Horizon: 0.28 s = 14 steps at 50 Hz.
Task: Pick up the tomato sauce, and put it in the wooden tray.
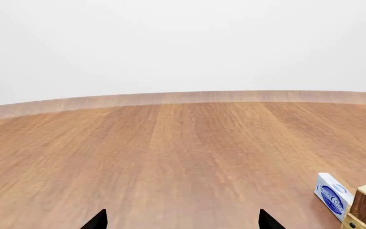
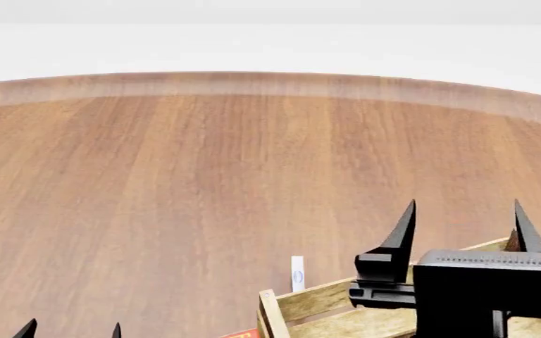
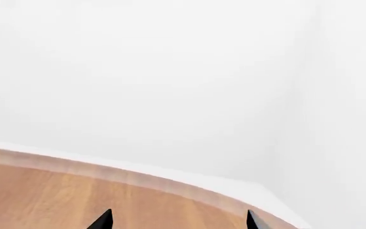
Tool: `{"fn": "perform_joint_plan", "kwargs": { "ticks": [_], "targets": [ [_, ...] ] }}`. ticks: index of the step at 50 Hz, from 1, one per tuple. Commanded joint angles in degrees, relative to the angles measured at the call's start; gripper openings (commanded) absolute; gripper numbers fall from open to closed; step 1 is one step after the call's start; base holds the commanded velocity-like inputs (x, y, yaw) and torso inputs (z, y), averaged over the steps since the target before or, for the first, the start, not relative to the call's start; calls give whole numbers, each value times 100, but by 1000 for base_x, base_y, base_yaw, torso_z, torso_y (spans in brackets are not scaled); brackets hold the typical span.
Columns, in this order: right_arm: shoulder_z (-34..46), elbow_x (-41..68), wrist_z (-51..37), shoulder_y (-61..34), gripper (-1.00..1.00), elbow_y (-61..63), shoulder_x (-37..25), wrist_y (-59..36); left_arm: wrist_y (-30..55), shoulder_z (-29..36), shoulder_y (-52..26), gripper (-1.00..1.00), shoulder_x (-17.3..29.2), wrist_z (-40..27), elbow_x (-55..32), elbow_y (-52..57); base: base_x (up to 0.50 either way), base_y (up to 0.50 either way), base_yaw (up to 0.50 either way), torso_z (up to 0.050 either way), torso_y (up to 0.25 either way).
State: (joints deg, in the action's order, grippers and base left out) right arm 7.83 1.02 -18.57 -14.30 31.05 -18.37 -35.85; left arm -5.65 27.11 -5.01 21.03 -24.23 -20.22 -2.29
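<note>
Wooden tray (image 2: 322, 299) | white-blue box (image 1: 333, 194) beside | lettering unreadable

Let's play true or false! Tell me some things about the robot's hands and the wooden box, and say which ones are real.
1. The right tool is open with nothing between its tips. True.
2. The right tool is holding a red can. False: it holds nothing, and no whole can shows anywhere.
3. The wooden tray sits under the right tool in the head view. True.
4. A small blue-and-white box stands beside the tray's corner. True.
5. The left tool is above the tray. False: it is off to the tray's left, over the bare wooden surface.
</note>
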Motion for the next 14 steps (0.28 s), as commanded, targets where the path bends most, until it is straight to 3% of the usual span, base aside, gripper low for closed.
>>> {"fn": "perform_joint_plan", "kwargs": {
  "ticks": [1,14],
  "targets": [
    [-83,-290,-54,424,100,1128,-73,-184,4,-108,14,100,-101,138,55,13,0,0,0,0,0],
    [140,-591,-147,742,100,2253,-236,-419,-3,-97,10,100,-94,130,45,10,0,0,0,0,0]
  ]
}}
